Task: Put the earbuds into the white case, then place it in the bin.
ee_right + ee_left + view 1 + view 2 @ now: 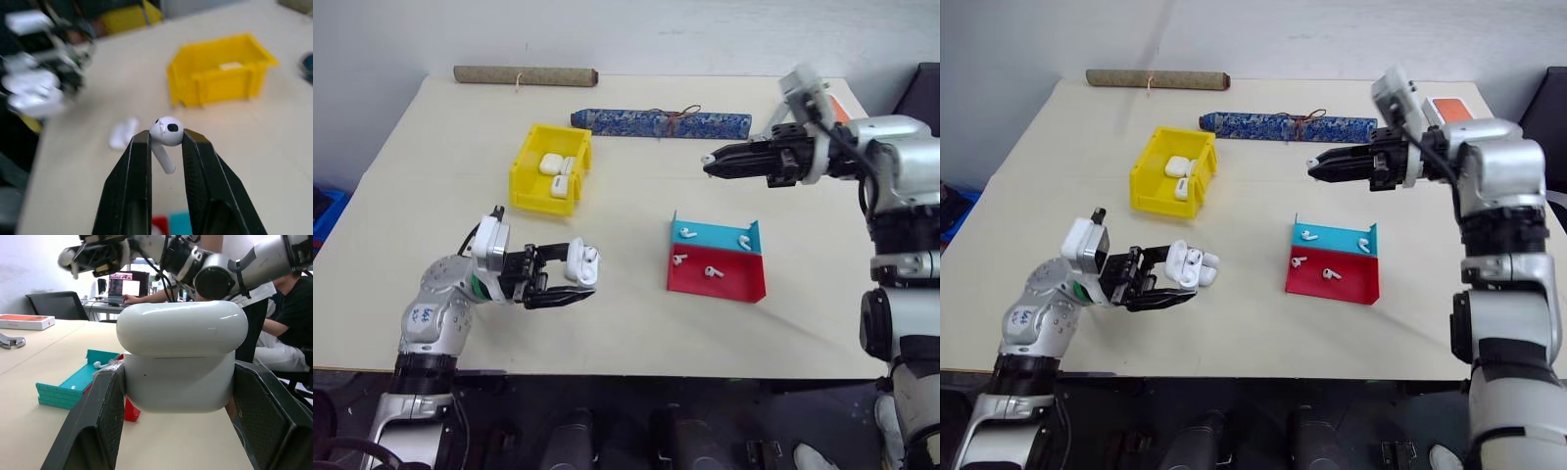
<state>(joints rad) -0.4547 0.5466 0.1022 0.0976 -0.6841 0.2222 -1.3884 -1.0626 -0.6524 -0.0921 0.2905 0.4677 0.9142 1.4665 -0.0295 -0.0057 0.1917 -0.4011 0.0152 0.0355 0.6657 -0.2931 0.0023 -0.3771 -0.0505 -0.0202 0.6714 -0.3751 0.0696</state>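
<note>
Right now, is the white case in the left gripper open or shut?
Open. The white case in the left gripper has its lid flipped back from the body in the left wrist view.

So the table (pixel 636 333) has the bin (pixel 551 168) toward the left-back with a few cases (pixel 553 163) inside — three, I think. Right of centre sit two shallow trays touching, the far tray (pixel 715 233) behind the near tray (pixel 715 274), each with two earbuds (pixel 714 271) in it. Two long rolls (pixel 525 75) lie along the back edge.
</note>
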